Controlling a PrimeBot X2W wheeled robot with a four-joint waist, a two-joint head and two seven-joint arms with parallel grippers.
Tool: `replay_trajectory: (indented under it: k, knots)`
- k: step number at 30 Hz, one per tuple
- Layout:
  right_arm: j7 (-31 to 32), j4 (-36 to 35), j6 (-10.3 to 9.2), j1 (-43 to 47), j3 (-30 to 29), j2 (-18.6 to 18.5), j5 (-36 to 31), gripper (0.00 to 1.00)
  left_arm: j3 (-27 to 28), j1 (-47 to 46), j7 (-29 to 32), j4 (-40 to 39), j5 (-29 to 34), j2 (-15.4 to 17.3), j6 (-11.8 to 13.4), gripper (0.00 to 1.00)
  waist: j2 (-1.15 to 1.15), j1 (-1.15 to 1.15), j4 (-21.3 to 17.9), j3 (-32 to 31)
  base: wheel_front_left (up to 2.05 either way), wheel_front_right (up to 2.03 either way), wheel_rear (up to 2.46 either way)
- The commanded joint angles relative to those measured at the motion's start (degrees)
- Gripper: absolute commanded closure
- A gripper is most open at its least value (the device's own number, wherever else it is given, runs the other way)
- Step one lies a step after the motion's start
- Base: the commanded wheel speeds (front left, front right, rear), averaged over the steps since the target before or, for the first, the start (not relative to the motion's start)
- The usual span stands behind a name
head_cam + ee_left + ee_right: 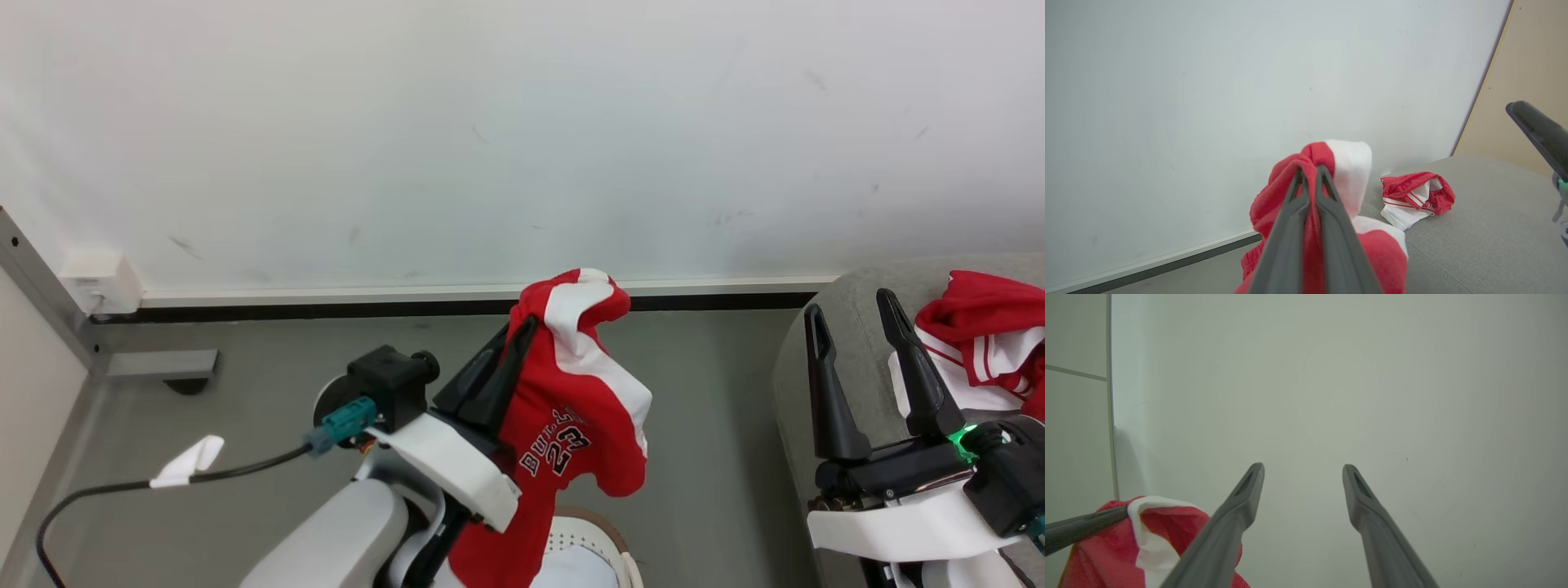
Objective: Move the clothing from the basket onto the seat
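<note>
Jersey held above the basket
The left gripper [516, 328] was clamped on a fold of the red jersey [571, 425], which hung over the basket [600, 531]. The right gripper [849, 302] stood open and empty by the seat [849, 282]. Such a small pinch could slip and drop it on the floor [718, 392].

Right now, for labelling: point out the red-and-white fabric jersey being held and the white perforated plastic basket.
Red-and-white fabric jersey [571, 425]: head view, on its printed red chest.
White perforated plastic basket [575, 541]: head view, on its perforated wall.
</note>
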Motion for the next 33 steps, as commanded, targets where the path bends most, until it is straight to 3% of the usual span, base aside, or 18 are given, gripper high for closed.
replay_trajectory:
  k: [1,9,21,27,33]
  knots:
    - [-0.1,0.0,-0.15,0.9,0.1,-0.1,0.5,0.0,0.3,-0.3,0.5,-1.1,0.3,0.5,0.3,1.0,-0.01,0.01,0.2,-0.2,0.0,0.0,0.0]
    - [-0.1,0.2,-0.14,2.4,1.5,0.0,0.9,0.0,2.0,-3.0,4.5,-9.2,0.3,2.3,3.1,1.0,-0.01,0.01,0.2,-0.4,0.0,0.0,0.0]
    - [0.0,0.0,-0.14,2.1,5.2,-1.3,1.6,0.0,2.6,-3.5,5.0,-11.1,0.3,3.4,4.3,1.0,-0.01,0.01,-1.2,-0.1,0.0,0.0,0.0]
    - [1.3,2.8,-0.15,-0.5,14.3,-2.8,4.8,0.0,2.4,-3.8,4.8,-10.5,0.4,3.2,4.1,1.0,-0.01,0.01,-1.7,0.2,0.0,0.0,0.0]
    - [3.5,8.4,-0.14,-3.7,21.5,-3.9,11.1,0.0,0.4,-4.3,4.7,-9.4,0.4,1.4,3.2,1.0,-0.01,0.01,0.8,-0.3,0.0,0.0,0.0]
